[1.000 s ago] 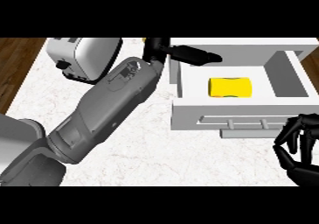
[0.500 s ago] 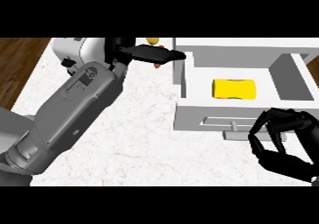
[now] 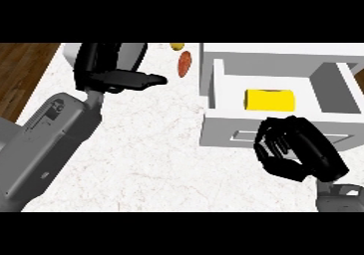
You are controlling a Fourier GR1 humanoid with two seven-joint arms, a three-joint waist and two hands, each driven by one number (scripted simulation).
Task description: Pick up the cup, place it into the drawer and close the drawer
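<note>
2 hands are being counted: the left hand [image 3: 114, 74] and the right hand [image 3: 298, 154]. 1 white drawer [image 3: 214, 79] is being shown, with 1 yellow cup [image 3: 270, 99] in it. On the 1 surface [image 3: 155, 149], 2 small things are being seen: 1 orange-brown piece [image 3: 184, 63] and 1 yellow piece [image 3: 175, 46].

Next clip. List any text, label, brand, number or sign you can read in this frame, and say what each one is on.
No text can be read in this frame.
There is a small dark marking on the grey left forearm, but it is too small to read.
No lettering shows on the drawer or on the yellow cup inside it.
</note>
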